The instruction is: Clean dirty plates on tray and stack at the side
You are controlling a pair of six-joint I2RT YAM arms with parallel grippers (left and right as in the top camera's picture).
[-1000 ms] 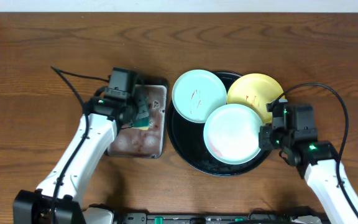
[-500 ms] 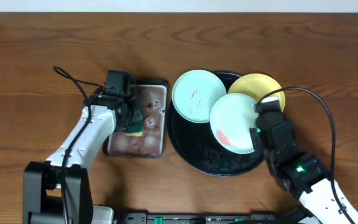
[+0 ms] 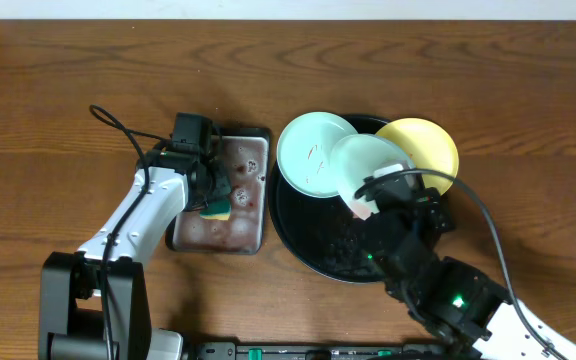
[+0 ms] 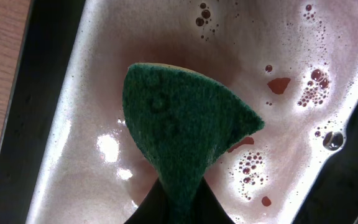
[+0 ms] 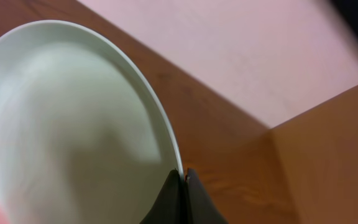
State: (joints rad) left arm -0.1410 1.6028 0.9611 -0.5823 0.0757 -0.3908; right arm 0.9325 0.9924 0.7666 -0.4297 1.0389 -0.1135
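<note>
Close in at your right wrist, the right gripper (image 5: 182,180) is clamped on the thin rim of a mint plate (image 5: 73,124). The plate stands tipped up and fills the left of that view. Behind it you get only wood and a pale pink wall (image 5: 241,50), so this camera cannot tell you where the plate hangs.

From overhead, you can see that it hangs tilted over the far half of the black tray (image 3: 298,232), with a reddish patch at its low edge. Your own right arm hides the tray's near right part. The tilted plate also covers the edges of two others farther back. A second mint plate (image 3: 311,150) with red smears lies on the tray's far left rim, and a yellow plate (image 3: 423,145) lies at the far right.

Over on your left wrist camera, the left gripper (image 4: 179,200) is squeezed shut on a green sponge (image 4: 185,137). It is above pinkish, bubbly water in a metal pan (image 4: 61,118). Whether the sponge touches the water you cannot tell. Only the overhead view shows the sponge's yellow layer, the pan sitting just beside the tray's left edge, and a cable (image 3: 118,128) looping over the wood tabletop (image 3: 68,80) beyond.
</note>
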